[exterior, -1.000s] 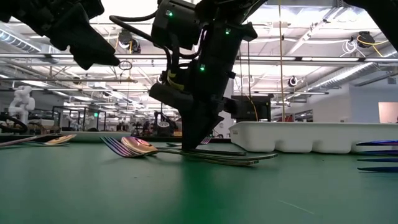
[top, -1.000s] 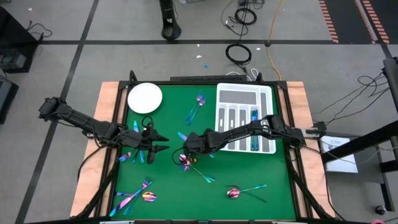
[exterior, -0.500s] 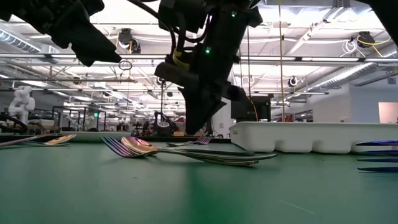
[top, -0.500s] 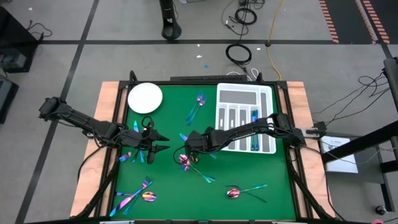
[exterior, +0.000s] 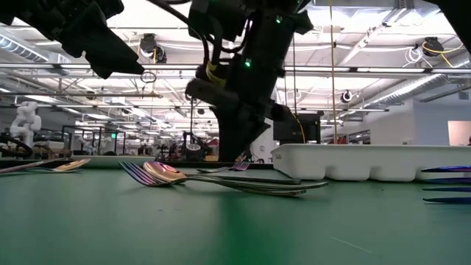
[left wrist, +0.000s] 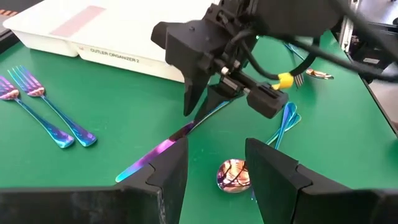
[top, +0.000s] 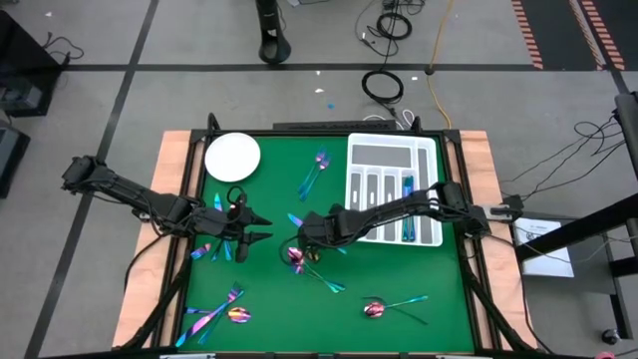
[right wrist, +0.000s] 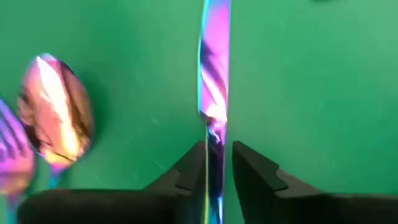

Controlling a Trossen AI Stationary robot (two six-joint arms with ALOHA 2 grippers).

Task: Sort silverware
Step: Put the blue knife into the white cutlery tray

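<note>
Knife (right wrist: pixel 214 87) sits between the right end effector's (right wrist: pixel 217 163) slightly parted fingers, mid-bench, so it's pickup time. Next: squeeze, lift, carry to tray (top: pixel 391 152). Left end effector (left wrist: pixel 214 165) waits spread.

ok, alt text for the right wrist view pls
Close-up over the green table: the right claw straddles a slim iridescent pink-and-blue knife, its two dark fingers set close on either side of it. A shiny spoon bowl lies beside the knife, with a fork's tines at the picture's edge.
</note>
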